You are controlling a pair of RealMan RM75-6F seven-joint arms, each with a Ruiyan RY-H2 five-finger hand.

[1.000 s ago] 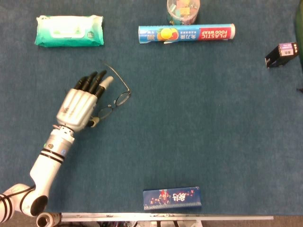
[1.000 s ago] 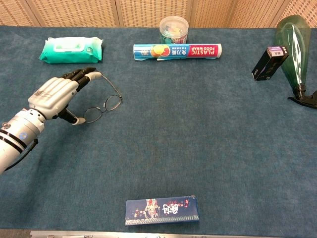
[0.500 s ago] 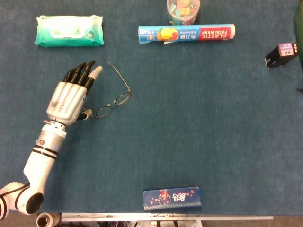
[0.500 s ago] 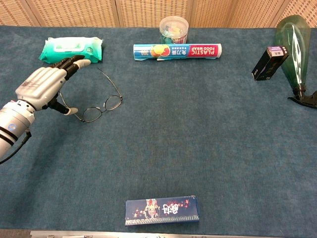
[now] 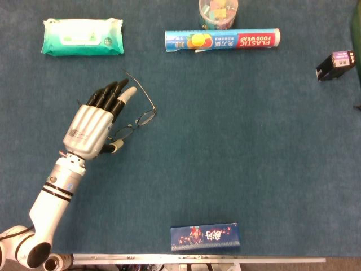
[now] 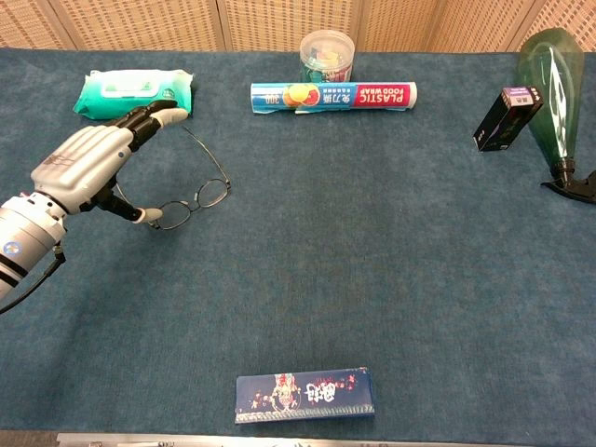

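A pair of thin-framed glasses (image 5: 146, 117) (image 6: 212, 194) lies on the blue table cloth, one temple arm unfolded and pointing away from me. My left hand (image 5: 93, 127) (image 6: 86, 169) hovers just left of them, fingers stretched out and apart, holding nothing. Its fingertips (image 5: 121, 93) reach beside the unfolded temple arm, and its thumb tip (image 6: 149, 216) sits right by the nearer lens. I cannot tell whether the hand touches the frame. My right hand shows in neither view.
At the back lie a green wet-wipes pack (image 5: 83, 36), a food wrap roll (image 5: 222, 40) and a clear jar (image 5: 218, 12). A black box (image 6: 507, 117) stands and a green bottle (image 6: 549, 65) lies far right. A blue box (image 5: 205, 236) lies near the front edge.
My left hand drew back to the left of the glasses, then came right again toward them. The glasses stayed almost where they were.
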